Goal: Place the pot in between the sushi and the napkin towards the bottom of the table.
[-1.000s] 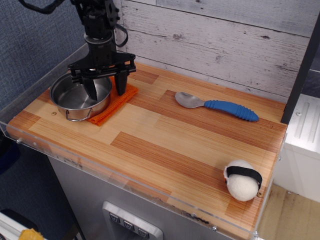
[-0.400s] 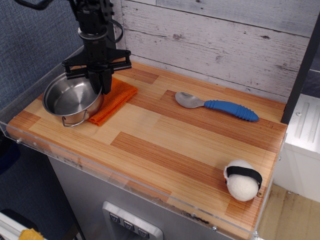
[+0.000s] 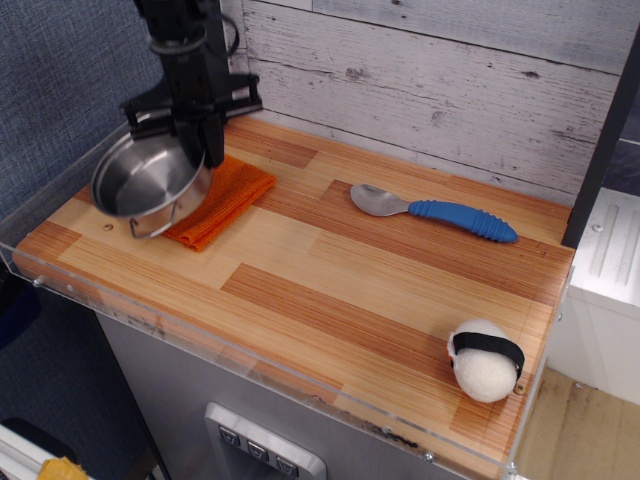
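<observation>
One striped wood table [image 3: 330, 290], grey plank wall [image 3: 450, 70]

The pot [image 3: 150, 182] hangs tilted at the upper left of the frame, above the table's [image 3: 330, 300] left end, overlapping the napkin [image 3: 222, 200] just right of it. The spoon [image 3: 432, 211] lies centre-right near the back wall, and the sushi [image 3: 485, 360] sits at the lower right corner.

The table [image 3: 330, 300] is carrying the napkin [image 3: 222, 200] at far left, a blue-handled spoon [image 3: 440, 212] far right, the sushi [image 3: 485, 360] near right.
</observation>
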